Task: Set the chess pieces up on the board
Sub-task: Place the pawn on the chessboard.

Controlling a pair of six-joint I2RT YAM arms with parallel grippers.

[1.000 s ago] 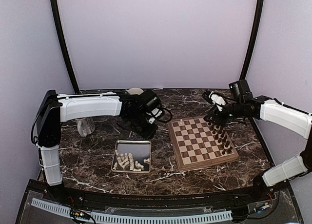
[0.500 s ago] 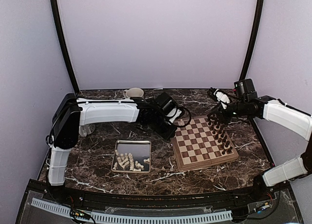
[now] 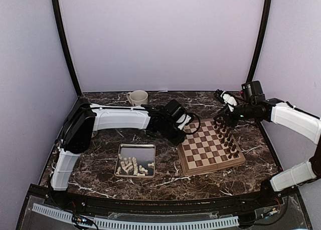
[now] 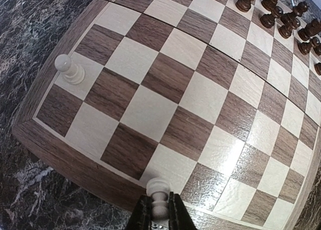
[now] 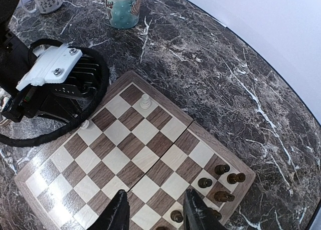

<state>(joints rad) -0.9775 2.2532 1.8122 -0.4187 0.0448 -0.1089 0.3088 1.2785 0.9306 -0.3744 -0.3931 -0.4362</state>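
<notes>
- Since the earlier frame my left arm has swung rightward, away from the silver tray (image 3: 138, 151). Its left gripper (image 4: 158, 206) now hangs at the left edge of the chessboard (image 3: 205, 151). My right arm has scarcely shifted.
- Left gripper: jaws clenched on a cream-white pawn (image 4: 158, 189), gripped by its head and upper part with the base hanging free below. It is above the board's left border and not yet over a pawn-row square.
- Right gripper (image 5: 155, 194): jaws partly parted with nothing between them. It hovers over the right side of the board, above the dark brown pieces (image 3: 226, 140) that already stand in their rows.
- Placed pawn (image 4: 69, 69): upright on a light square in the second row in from the left edge, at the far end of that row. It is the only cream piece I can see standing on the board.
- Remaining cream-white pieces (image 3: 133, 166): heaped in the near half of the tray, left of the board and apart from it.
- Step in hand, as I judge it: carrying the second pawn to its square, so the task is near its start.
- Next move, as I judge it: bring the pawn inward over a square about three along from the placed pawn and lower it until the base meets the wood. Then I should release and lift straight up, so the fingers tip neither pawn.
</notes>
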